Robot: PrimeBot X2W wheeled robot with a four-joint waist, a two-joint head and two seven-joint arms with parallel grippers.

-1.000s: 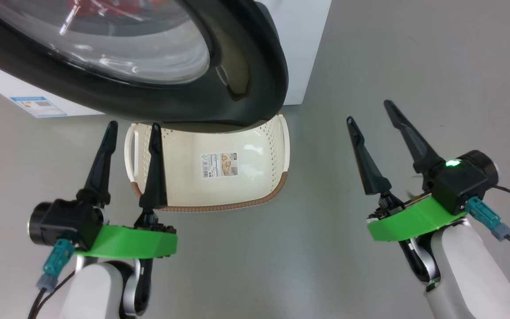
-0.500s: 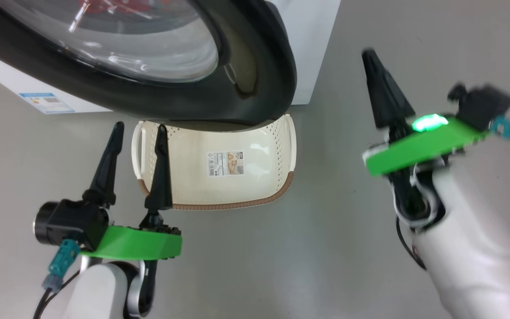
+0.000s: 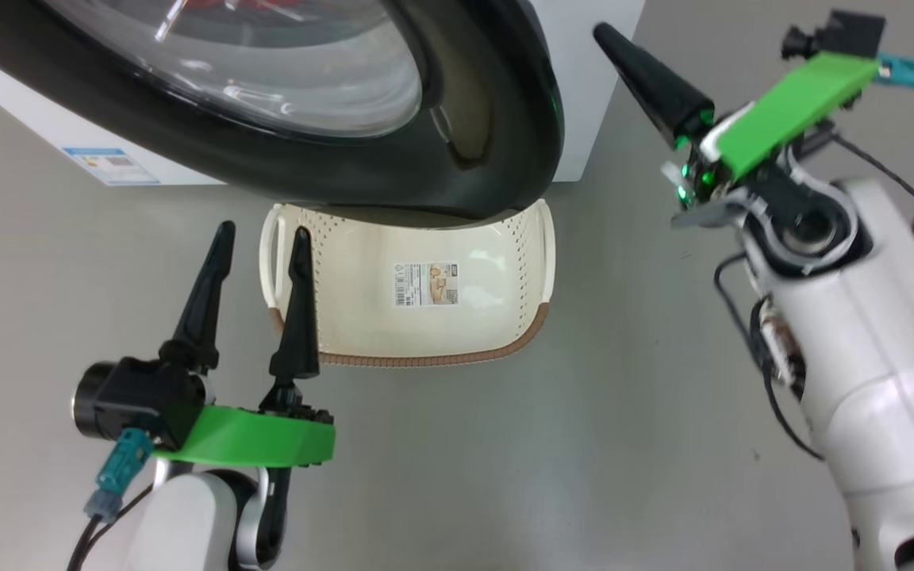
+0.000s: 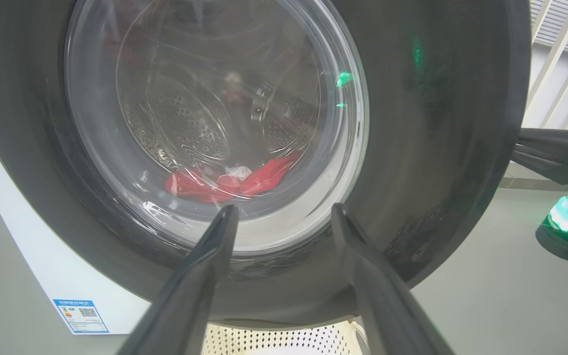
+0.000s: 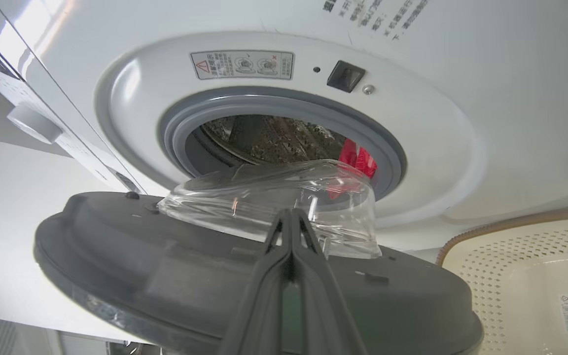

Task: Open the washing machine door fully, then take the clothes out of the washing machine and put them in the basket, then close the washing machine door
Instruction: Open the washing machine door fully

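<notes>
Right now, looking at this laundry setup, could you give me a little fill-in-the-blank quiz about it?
1. The washing machine door is swung ____, not latched.
2. The clothes seen through its glass are coloured ____.
3. The basket sits on the floor, partly beneath the ____.
4. The left gripper has its jaws apart; the right gripper has its jaws ____.

Missing words: open; red; door; shut.

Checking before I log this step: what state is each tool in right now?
Left tool: open, holding nothing.
Right tool: closed, holding nothing.
</notes>
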